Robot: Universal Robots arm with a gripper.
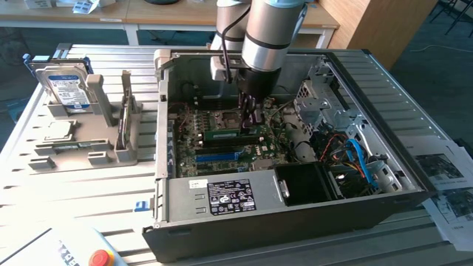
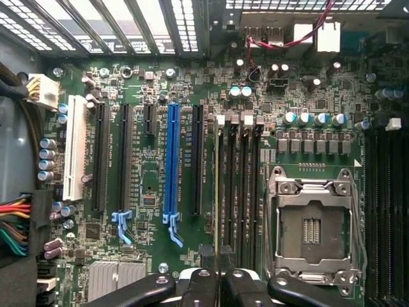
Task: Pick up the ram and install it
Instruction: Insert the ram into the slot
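The gripper (image 1: 249,123) clamps the ram (image 1: 224,133), a thin green strip at the socket's (image 1: 225,117) six o'clock in the exterior view.

Two rams (image 1: 221,133), one hard drive (image 1: 65,88), one case (image 1: 296,221)

A dark green motherboard (image 2: 150,185), dotted with silver-topped capacitors (image 2: 305,119), carried one long bright blue slot (image 2: 170,160), a white slot (image 2: 75,150) and rows of black slots (image 2: 98,160). A thin green ram strip (image 1: 224,133) matched the board. The metal computer case (image 1: 296,227) was black and grey. A silver hard drive with a blue-and-white label (image 1: 65,87) stood on a pale grey slatted table (image 1: 81,188).
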